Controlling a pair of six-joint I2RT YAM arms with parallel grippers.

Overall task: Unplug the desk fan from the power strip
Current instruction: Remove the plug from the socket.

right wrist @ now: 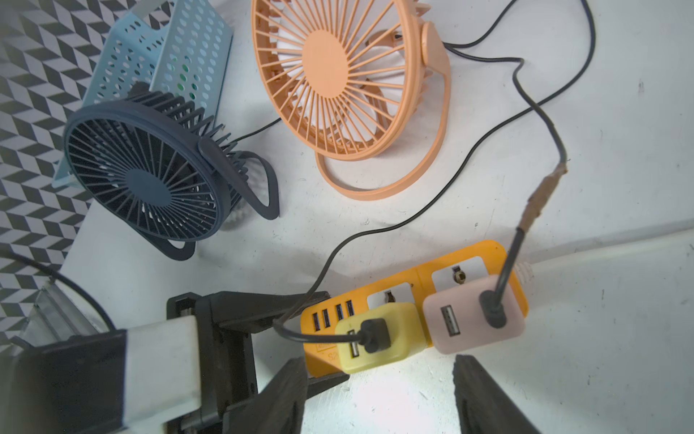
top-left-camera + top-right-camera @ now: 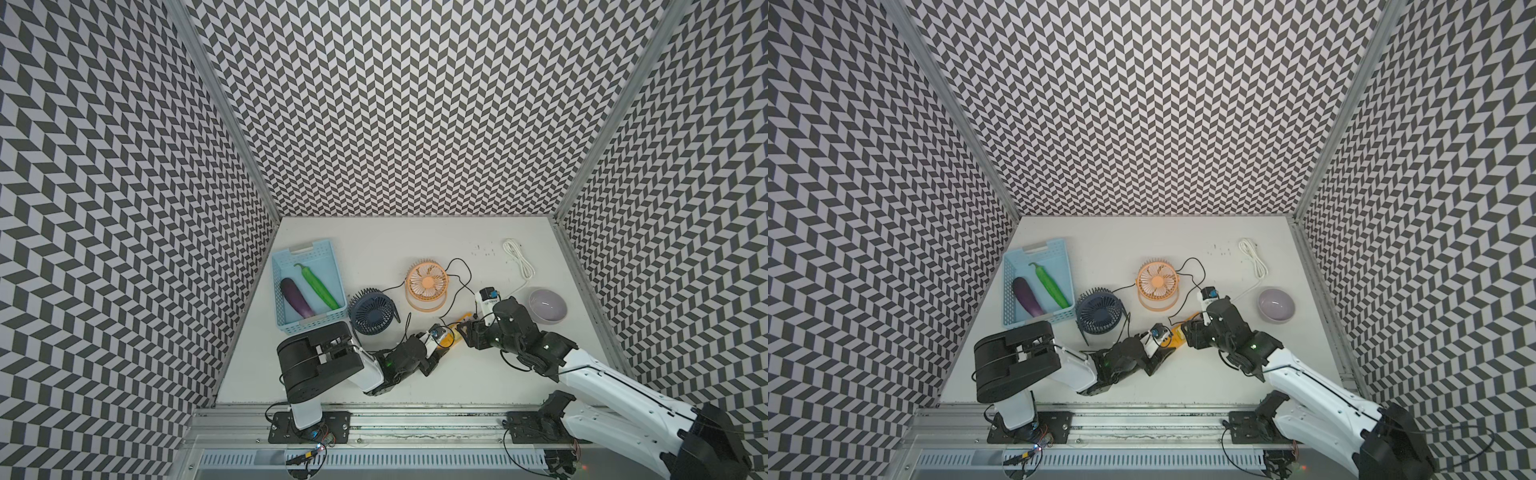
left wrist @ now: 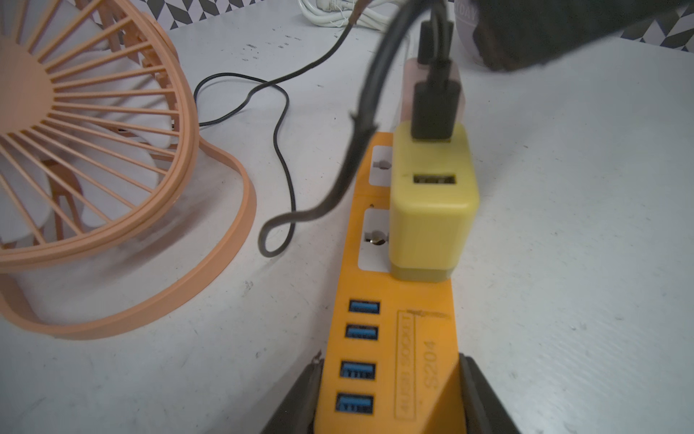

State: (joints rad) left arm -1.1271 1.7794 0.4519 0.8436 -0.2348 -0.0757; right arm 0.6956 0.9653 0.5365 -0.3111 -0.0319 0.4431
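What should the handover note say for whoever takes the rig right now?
Left gripper: jaws shut on the USB end of the power strip.
Right gripper: jaws open, holding nothing, close to the yellow adapter and pink adapter.
Both adapters sit in the strip's sockets, and each has a black cable plugged in. The orange fan and dark blue fan stand beyond. I cannot trace which cable serves which fan.
Done: strip gripped.
Left: work out which is the fan's plug, close on it and pull it out. Nothing is unplugged yet.
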